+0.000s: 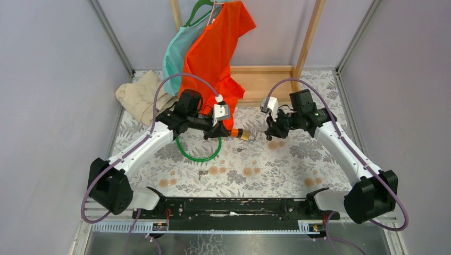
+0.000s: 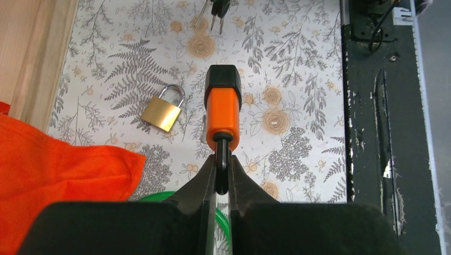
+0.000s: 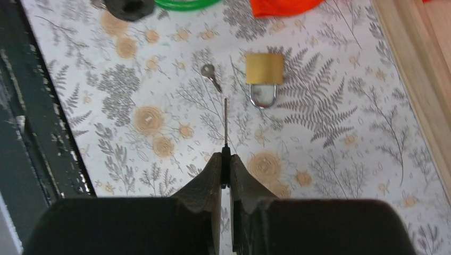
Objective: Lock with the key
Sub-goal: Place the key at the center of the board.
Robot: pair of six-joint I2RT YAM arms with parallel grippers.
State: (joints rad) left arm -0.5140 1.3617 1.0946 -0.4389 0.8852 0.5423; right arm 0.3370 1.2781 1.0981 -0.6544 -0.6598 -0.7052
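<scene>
Though indistinct overhead, left end effector (image 2: 223,158) clamped on orange-and-black tool (image 2: 222,111), right end effector (image 3: 226,157) on thin blade (image 3: 225,122)

An orange shirt (image 1: 213,48) and a teal garment (image 1: 178,53) on a green hanger (image 1: 199,8) hung against a wooden frame (image 1: 263,79) at the back of a table spread with a fern-and-flower cloth (image 1: 276,170); a crumpled beige cloth (image 1: 139,95) lay at the far left; a green ring (image 1: 198,159) lay flat below the shirt's hem; a small bare key (image 3: 211,74) lay loose on the print; a bunch of black-headed keys (image 2: 218,10) lay elsewhere on it; a thin metal blade (image 3: 225,122) showed edge-on.
</scene>
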